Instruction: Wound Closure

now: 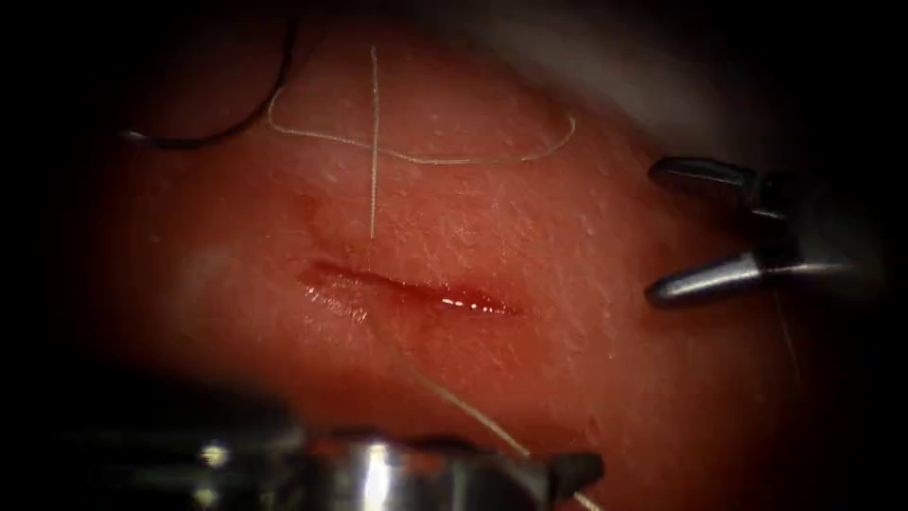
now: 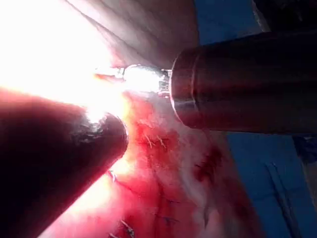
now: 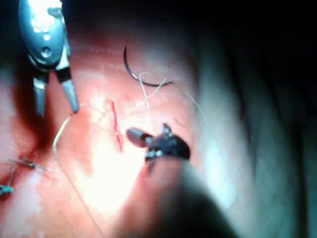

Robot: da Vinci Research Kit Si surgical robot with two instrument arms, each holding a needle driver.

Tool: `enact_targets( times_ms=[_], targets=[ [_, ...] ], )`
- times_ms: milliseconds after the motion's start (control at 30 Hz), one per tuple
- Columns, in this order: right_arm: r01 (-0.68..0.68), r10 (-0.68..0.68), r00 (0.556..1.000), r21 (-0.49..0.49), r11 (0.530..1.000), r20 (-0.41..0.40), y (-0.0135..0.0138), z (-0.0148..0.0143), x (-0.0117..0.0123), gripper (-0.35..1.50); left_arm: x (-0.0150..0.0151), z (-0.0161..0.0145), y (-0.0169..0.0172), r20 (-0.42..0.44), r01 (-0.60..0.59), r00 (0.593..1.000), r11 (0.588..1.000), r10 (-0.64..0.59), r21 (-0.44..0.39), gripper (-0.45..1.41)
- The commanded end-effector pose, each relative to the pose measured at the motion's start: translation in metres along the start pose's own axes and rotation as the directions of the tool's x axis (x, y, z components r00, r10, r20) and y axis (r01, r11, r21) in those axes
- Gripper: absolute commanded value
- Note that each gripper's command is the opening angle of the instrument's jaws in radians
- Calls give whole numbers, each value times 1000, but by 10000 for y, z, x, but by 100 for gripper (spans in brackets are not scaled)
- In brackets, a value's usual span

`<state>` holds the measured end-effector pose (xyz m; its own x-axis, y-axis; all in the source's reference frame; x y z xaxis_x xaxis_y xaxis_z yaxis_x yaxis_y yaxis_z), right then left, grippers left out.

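The tissue (image 1: 567,378) has a short cut (image 1: 407,291) at its middle, wet with red fluid. The dark curved needle (image 1: 241,118) lies free on the tissue beyond the cut's left end, held by no tool; it is also in the right wrist view (image 3: 136,75). Pale thread (image 1: 416,157) lies in crossing strands above the cut, and another strand (image 1: 463,407) runs from the cut toward the left tool (image 1: 577,468). That strand passes the left tool's tip. The right tool (image 1: 653,232) stands open to the right of the cut and holds nothing; its jaws (image 3: 57,109) are spread.
The left tool's shaft (image 2: 247,84) crosses above the tissue, its tip (image 2: 111,75) lost in glare. The left tool (image 3: 136,135) sits close beside the cut (image 3: 116,126). Older stitches (image 3: 20,163) mark the tissue farther off.
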<state>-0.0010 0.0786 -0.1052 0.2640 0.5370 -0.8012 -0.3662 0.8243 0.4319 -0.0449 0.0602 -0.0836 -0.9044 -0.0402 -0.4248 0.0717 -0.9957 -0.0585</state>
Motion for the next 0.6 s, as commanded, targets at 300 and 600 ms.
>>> enact_targets(
  times_ms=[300,600],
  targets=[
    [4,-4,1000,1,1000,-2,1,9,-1,131,-2,31,-4,-27,-36,999,999,36,12,27],
    [7,-6,1000,25,1000,-6,-1,10,-4,123,-16,23,-14,-262,-140,952,987,156,76,-35]
  ],
)
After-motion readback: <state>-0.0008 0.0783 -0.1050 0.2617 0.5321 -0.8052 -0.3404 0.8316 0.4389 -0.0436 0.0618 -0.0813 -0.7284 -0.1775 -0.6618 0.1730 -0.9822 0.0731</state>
